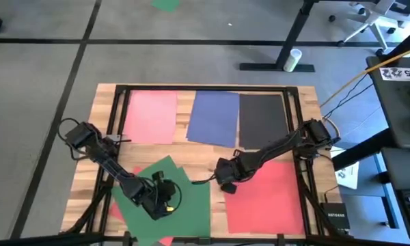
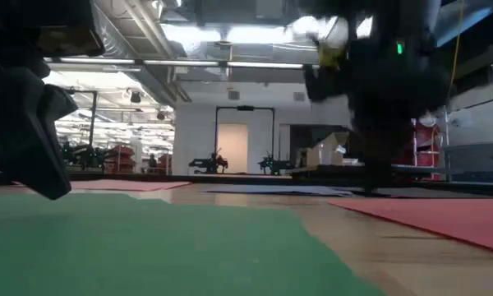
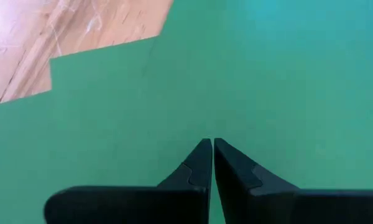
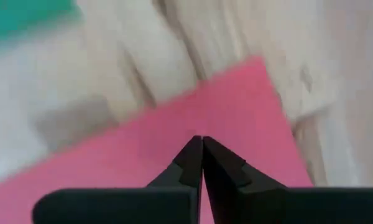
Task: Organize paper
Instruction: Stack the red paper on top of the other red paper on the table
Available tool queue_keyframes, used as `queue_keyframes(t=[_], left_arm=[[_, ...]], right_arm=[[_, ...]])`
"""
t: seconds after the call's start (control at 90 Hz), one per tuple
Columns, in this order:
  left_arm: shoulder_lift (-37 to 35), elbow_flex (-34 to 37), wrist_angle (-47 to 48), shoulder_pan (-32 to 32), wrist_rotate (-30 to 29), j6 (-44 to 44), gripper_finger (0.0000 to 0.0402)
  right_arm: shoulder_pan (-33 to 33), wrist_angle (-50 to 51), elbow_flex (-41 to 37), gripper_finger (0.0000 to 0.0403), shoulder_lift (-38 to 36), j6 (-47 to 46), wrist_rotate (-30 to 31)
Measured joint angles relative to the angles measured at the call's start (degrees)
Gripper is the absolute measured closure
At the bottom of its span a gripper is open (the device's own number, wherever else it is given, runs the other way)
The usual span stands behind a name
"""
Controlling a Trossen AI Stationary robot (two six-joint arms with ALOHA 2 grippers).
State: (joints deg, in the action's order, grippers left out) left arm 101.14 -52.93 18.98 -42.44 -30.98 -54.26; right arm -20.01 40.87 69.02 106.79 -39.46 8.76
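Along the table's far side lie a pink sheet [image 1: 150, 116], a blue sheet [image 1: 215, 117] and a black sheet [image 1: 263, 119], side by side. Two green sheets [image 1: 181, 205] overlap askew at the near left, with red paper [image 1: 116, 210] peeking out from under them. A red sheet [image 1: 266, 195] lies flat at the near right. My left gripper [image 1: 160, 203] is shut and points down over the green paper [image 3: 267, 74]. My right gripper [image 1: 227, 183] is shut over the red sheet's far left corner [image 4: 236, 93]. My left gripper points its shut fingertips [image 3: 202, 152] down at the middle of the top green sheet [image 3: 211, 124], which lies flat. I cannot tell whether they touch it. My right gripper's shut fingertips [image 4: 193, 149] come from above at the red sheet, just inside its far left corner [image 4: 202, 124]. The sheet lies flat; whether they touch it I cannot tell.
A black metal frame [image 1: 205, 89] runs round the tabletop. Bare wood [image 1: 205, 160] shows between the green and red sheets. A small white printed sheet [image 1: 346, 174] and a black box [image 1: 335, 219] sit off the table's right edge.
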Motion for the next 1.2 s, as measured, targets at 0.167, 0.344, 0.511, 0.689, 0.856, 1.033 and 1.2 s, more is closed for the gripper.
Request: queue_keyframes(t=[0.167, 0.344, 0.511, 0.689, 0.856, 1.033, 1.2], left_arm=[[0.00, 0.00, -0.09, 0.00, 0.00, 0.15, 0.0402], [0.00, 0.00, -0.07, 0.00, 0.02, 0.08, 0.0402], [0.00, 0.00, 0.01, 0.00, 0.00, 0.20, 0.0402], [0.00, 0.02, 0.08, 0.00, 0.00, 0.07, 0.0402], [0.00, 0.02, 0.13, -0.07, 0.00, 0.02, 0.0402], [0.00, 0.02, 0.18, -0.22, 0.00, -0.25, 0.0402], [0.00, 0.02, 0.19, -0.22, 0.00, -0.38, 0.0402]], right_arm=[[0.38, -7.71, 0.08, 0.0403, 0.11, 3.76, -1.51], [1.87, -10.04, 0.12, 0.0403, 2.71, 5.46, -3.18], [2.14, -10.44, 0.26, 0.0403, 5.24, 7.42, -5.43], [2.47, -8.72, 0.60, 0.0403, 6.38, 7.96, -7.72], [2.40, -5.71, 0.56, 0.0403, 5.43, 6.89, -7.83], [2.36, -1.39, 0.34, 0.0403, 4.11, 6.67, -8.47], [1.89, 3.74, 0.19, 0.0403, 3.23, 6.49, -8.38]])
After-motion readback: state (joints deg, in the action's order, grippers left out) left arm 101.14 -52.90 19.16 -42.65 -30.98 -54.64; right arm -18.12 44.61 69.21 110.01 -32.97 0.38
